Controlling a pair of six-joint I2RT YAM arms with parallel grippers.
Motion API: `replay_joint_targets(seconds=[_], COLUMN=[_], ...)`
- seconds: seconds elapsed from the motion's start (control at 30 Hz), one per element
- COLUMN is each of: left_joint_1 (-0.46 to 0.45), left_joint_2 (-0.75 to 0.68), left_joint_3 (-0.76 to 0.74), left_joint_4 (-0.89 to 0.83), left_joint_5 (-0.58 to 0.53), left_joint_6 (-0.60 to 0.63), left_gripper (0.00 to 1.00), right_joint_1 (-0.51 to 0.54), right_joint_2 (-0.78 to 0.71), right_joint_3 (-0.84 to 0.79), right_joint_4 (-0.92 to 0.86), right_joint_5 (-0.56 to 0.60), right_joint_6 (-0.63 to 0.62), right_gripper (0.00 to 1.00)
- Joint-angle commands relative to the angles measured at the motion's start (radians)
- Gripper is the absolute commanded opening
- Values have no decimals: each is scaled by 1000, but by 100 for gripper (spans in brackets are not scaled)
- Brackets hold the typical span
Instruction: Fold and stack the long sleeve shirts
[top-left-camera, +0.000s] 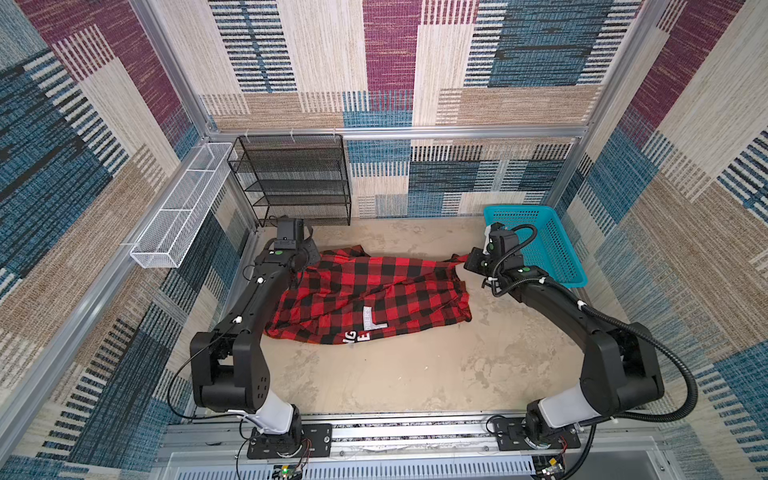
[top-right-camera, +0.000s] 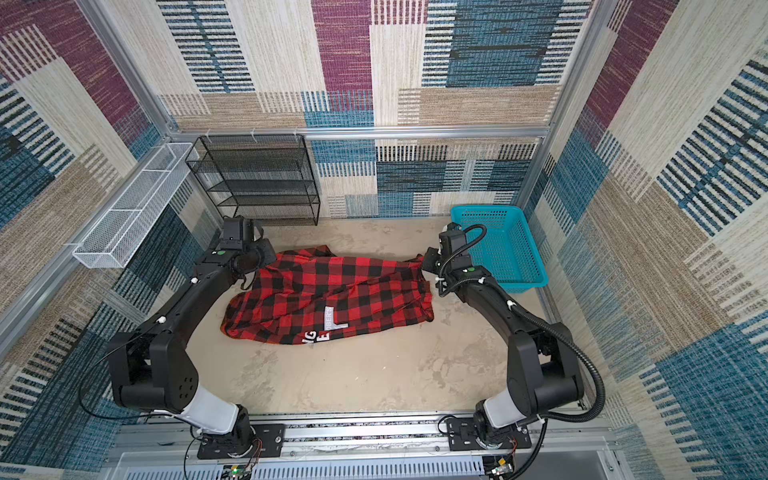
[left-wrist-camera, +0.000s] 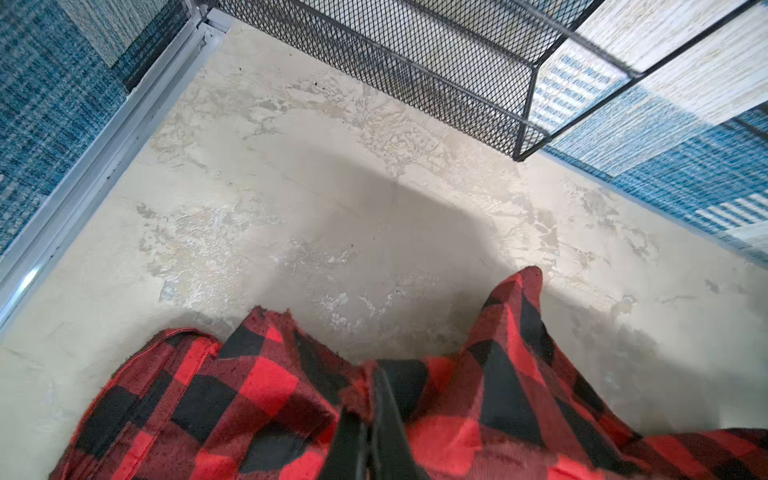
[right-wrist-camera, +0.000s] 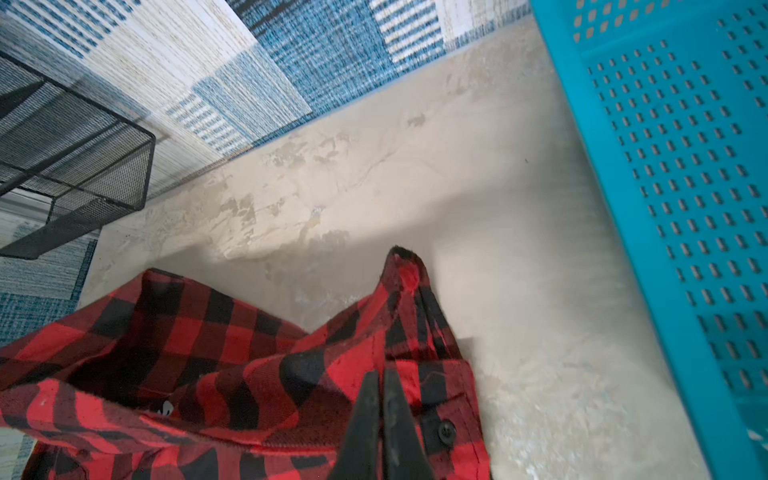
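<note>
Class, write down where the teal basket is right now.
In both top views the basket stands in the table's far right corner, by the back wall, just beyond the right gripper and the shirt's end.

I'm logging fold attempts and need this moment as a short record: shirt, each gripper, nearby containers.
shirt: red-and-black check flannel, rumpled across the table, not folded
white lettering: showing near the shirt's front edge
left gripper: fingers shut on the shirt's far left edge
right gripper: fingers shut on the shirt's far right corner
blue basket: back right, beside the right gripper
black mesh rack: back left, against the wall
stack: none visible
</note>
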Motion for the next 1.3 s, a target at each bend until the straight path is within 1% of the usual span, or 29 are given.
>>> replay_joint_targets(seconds=[0.0, 0.13, 0.3, 0.43, 0.57, 0.63, 0.8, 0.9, 1.07, 1.27], left_joint_1=[4, 13, 17, 20, 20, 21, 21, 21, 21, 20], left_joint_2=[31, 92, 124, 124, 125, 126, 122, 95, 17, -83], left_joint_3=[-4, 22, 26, 16, 1, -5, -6, -35, -129, -292], left_joint_4=[93, 104, 134, 146, 171, 184, 191, 181, 177, 186], left_joint_5=[-61, -88, -135, -222, -317, -337, -283, -263, -236, -190], left_joint_6=[60, 46, 17, -21, -40, -43, -35, -44, -55, -95], left_gripper=[0, 0, 0, 0, 0, 0, 0, 0, 0, 0], right_joint_1=[0, -3, -9, -21, -38, -47, -53, -53, -52, -48], right_joint_2=[47, 137, 302, 414, 467, 474, 453, 416, 359, 318], right_joint_3=[43, 113, 235, 317, 353, 353, 344, 298, 176, 63], right_joint_4=[114, 166, 215, 246, 269, 282, 264, 235, 213, 169], right_joint_5=[17, 36, 14, 5, 0, -16, -84, -110, -137, -135], right_joint_6=[-18, -18, -18, -11, -16, -26, -74, -77, -56, -23], right_gripper=[0, 0, 0, 0, 0, 0, 0, 0, 0, 0])
